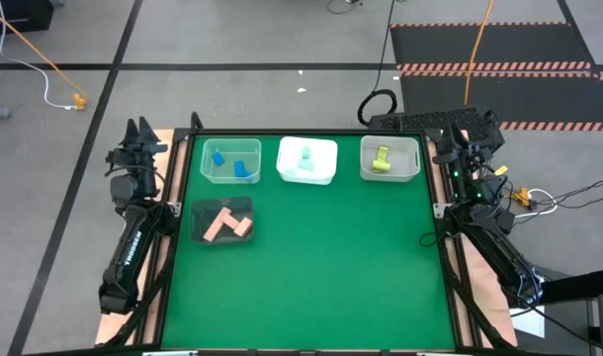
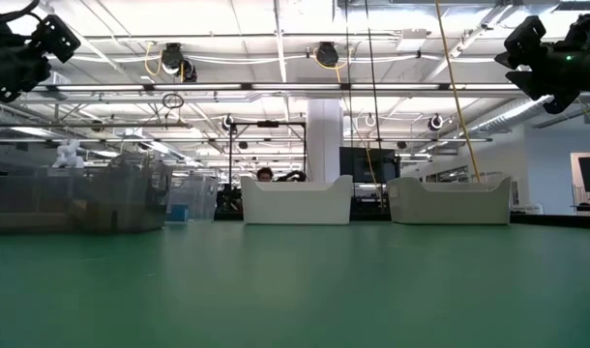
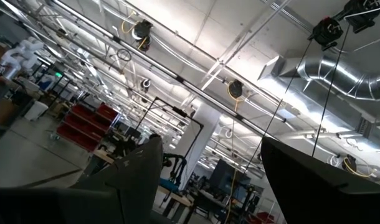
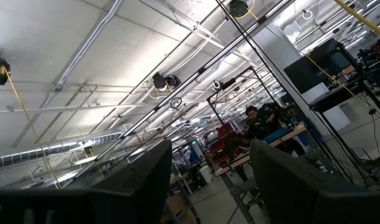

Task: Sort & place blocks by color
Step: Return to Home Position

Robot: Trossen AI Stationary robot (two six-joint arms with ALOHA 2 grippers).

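All blocks lie inside bins on the green table. Two blue blocks (image 1: 234, 163) sit in a clear bin at the far left, a pale mint block (image 1: 306, 156) in the white middle bin, a yellow-green block (image 1: 381, 160) in the far right bin, and salmon pink blocks (image 1: 226, 224) in a clear bin nearer on the left. My left gripper (image 1: 141, 133) is raised beyond the table's left edge, open, holding nothing. My right gripper (image 1: 476, 126) is raised beyond the right edge, also open; both wrist views look at the ceiling.
The bins stand along the far edge and the left side: blue bin (image 1: 229, 160), white bin (image 1: 307, 161), right bin (image 1: 389, 158), pink bin (image 1: 221, 221). The green surface (image 1: 321, 267) nearer the front holds no objects. A person (image 2: 265, 175) shows far behind the table.
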